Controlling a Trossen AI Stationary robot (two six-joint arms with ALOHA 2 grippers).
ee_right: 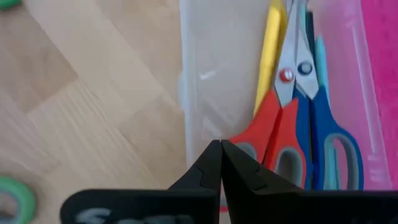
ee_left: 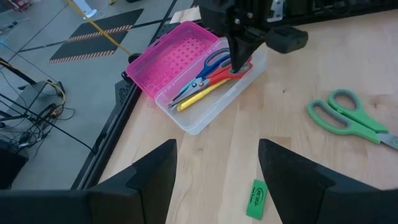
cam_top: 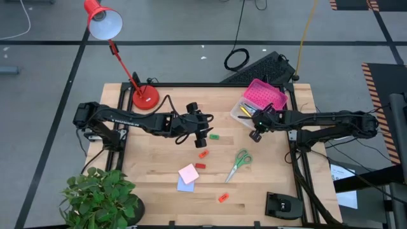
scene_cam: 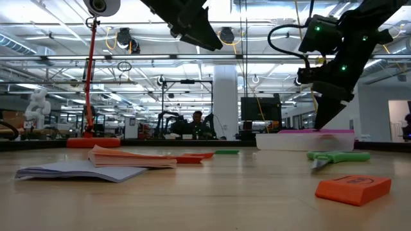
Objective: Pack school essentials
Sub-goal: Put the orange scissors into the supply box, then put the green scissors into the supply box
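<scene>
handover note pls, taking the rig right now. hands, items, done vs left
Left hand: open, empty, above mid-table near the green eraser.
Right hand: shut, holding nothing visible, at the clear box beside the red scissors.
Done: red scissors, blue scissors and a yellow pen lie in the box, its pink lid open.
Left on the table: green scissors, pink sticky pad over the lavender pad, green eraser, three red/orange erasers.

The wooden table (cam_top: 267, 172) holds a clear box (cam_top: 245, 116), green scissors (cam_top: 239, 163), sticky notes (cam_top: 188, 173), erasers (cam_top: 223, 198) and a red lamp (cam_top: 145, 97).
</scene>
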